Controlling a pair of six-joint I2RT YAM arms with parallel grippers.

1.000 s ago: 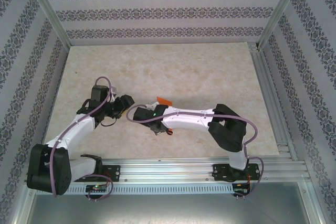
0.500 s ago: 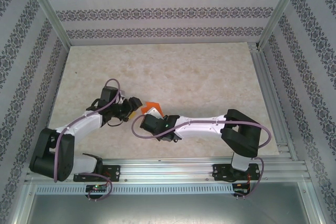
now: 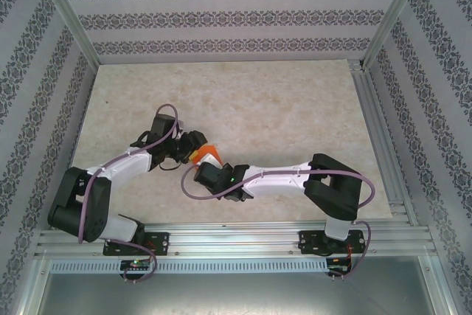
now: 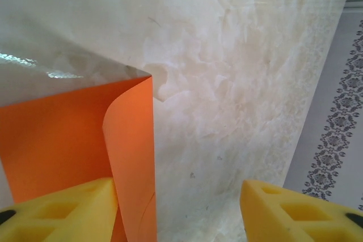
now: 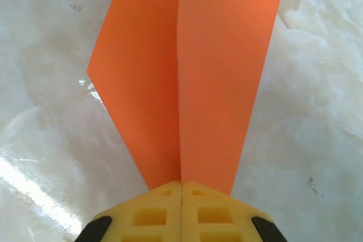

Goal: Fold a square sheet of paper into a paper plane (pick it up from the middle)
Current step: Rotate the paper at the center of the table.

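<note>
Paper plane, pinched at its narrow end by the right gripper; the spread left gripper, straddling the plane's curled flap, should close squarely along the crease.

The paper plane is at the near middle of the table, the left gripper just left of it, the right gripper touching its near end.

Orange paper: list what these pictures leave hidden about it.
Top external: the folded orange paper is tiny and partly covered where the left arm and right arm meet.
Right wrist: its near end disappears inside the shut right claw.
Left wrist: its lower part is cut off by the bottom edge and the left claw finger.
</note>
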